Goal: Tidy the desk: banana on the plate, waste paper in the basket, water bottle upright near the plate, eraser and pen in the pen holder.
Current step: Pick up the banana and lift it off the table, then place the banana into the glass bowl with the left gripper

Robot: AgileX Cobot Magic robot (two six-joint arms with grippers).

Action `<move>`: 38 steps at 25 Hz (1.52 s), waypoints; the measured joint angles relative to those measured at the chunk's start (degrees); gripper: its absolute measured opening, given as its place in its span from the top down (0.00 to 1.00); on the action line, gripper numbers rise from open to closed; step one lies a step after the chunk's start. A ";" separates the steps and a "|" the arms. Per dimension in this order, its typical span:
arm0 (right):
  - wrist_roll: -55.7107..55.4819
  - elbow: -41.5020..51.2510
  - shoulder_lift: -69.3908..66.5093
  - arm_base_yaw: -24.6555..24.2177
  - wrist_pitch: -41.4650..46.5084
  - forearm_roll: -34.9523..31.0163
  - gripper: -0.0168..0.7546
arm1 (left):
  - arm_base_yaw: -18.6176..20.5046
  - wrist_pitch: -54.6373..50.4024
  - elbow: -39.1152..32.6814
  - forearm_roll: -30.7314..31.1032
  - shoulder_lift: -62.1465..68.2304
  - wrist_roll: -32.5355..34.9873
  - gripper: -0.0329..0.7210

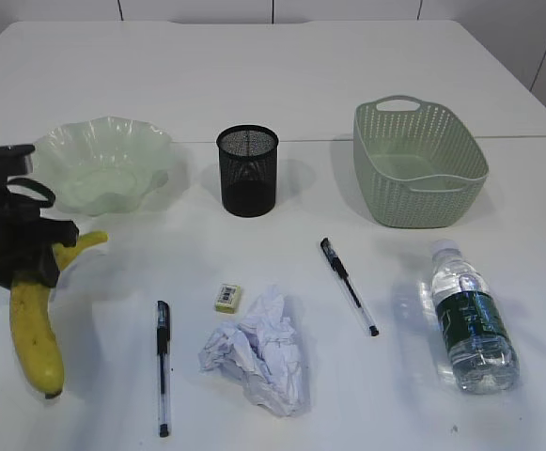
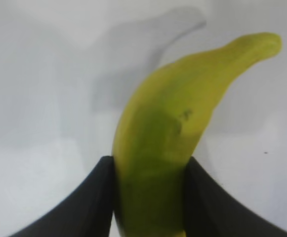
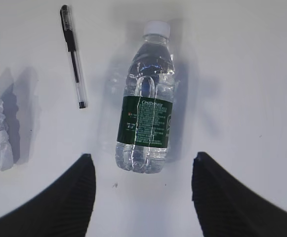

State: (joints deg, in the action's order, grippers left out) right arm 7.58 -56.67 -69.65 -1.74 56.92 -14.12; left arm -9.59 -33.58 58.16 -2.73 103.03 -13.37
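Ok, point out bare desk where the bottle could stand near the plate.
Bare desk lies between the plate and the pen holder, and in front of the plate toward the left pen. The front middle is crowded: eraser, waste paper, pens.

The left tool (image 1: 28, 268) is matte black throughout, built from blocky housings with a rounded loop-shaped part on its upper side. Its fingers (image 2: 79, 207) are smooth, dark and wedge-shaped, widening toward their bases. The right tool (image 3: 143, 192) carries two matching black fingers with a finely ribbed surface; a small black part of that arm shows at the worktop's right edge.
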 joint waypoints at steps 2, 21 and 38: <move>0.00 0.00 0.00 0.00 0.00 0.00 0.38 | 0.00 -1.52 1.51 -0.09 -2.39 0.00 0.61; 0.00 0.00 0.00 0.00 0.00 0.00 0.38 | 2.71 -3.47 27.92 -8.40 0.01 -4.07 0.61; 0.00 0.00 0.00 0.00 0.32 -1.62 0.38 | 9.82 -3.32 52.98 -19.37 25.28 -4.26 0.61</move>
State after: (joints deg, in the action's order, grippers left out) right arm 7.58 -56.67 -69.65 -1.74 57.25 -15.74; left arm 0.22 -36.90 111.15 -22.10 128.32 -17.63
